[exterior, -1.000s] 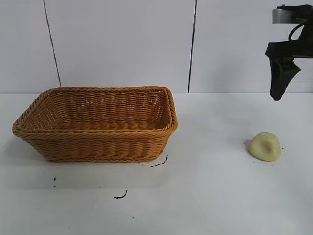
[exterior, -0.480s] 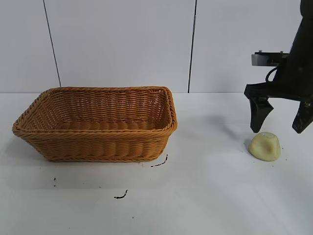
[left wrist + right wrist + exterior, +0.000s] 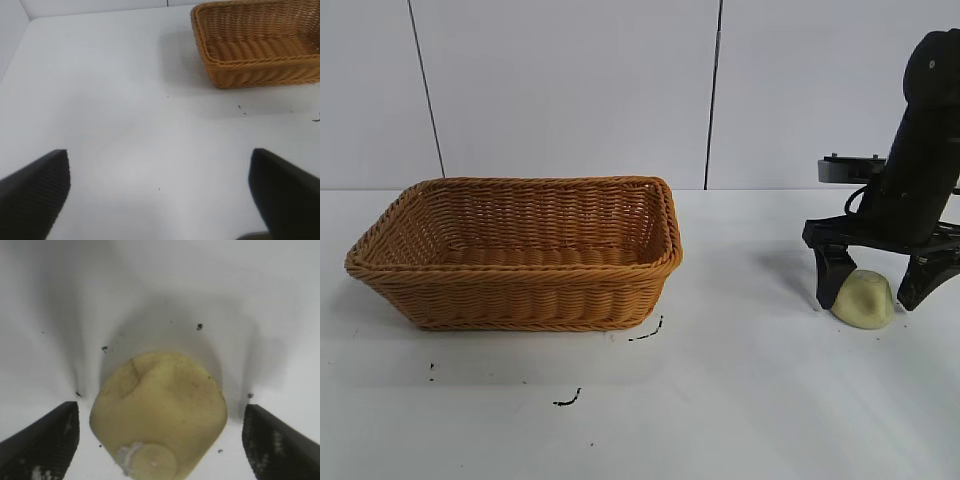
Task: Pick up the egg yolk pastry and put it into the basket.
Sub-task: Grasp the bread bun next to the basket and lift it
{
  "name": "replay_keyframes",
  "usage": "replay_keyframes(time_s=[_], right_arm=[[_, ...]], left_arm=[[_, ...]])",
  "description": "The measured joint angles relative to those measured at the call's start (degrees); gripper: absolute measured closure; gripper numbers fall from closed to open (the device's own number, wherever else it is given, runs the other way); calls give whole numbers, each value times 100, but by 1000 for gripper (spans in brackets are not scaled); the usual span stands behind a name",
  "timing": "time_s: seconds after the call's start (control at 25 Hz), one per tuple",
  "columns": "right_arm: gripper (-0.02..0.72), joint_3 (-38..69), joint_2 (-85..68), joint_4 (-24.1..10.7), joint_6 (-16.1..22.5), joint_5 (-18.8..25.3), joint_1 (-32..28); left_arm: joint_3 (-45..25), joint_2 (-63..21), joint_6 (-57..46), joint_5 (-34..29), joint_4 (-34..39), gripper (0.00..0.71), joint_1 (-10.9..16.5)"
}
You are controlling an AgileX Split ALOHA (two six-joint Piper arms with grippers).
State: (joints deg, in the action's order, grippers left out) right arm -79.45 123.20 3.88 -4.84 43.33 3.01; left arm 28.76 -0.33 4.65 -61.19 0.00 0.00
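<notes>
The basket [image 3: 520, 250] is woven wicker, orange-brown, w/ a rough ribbed weave and a braided rim. The egg yolk pastry [image 3: 863, 299], well apart from the basket, looks matt, smooth and doughy, pale yellow, w/ soft creases. The worktop [image 3: 720, 400] is white, smooth, a bit satin, w/ small dark specks near the basket. The right gripper [image 3: 880, 292] is matt black, approx. like plastic; its pads [image 3: 42, 440] have a fine ribbed texture.
</notes>
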Motion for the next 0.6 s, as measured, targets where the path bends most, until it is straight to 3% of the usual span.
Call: replay_keyframes(time_s=[0.24,0.36,0.48,0.6], right_arm=[[171,0,6,0,0,0,0],[285,0,6,0,0,6,0],[447,0,6,0,0,0,0],[538,0,6,0,0,0,0]], left_arm=[[0,0,0,0,0,14,0],[0,0,0,0,0,14,0],[0,0,0,0,0,14,0],[0,0,0,0,0,14,0]])
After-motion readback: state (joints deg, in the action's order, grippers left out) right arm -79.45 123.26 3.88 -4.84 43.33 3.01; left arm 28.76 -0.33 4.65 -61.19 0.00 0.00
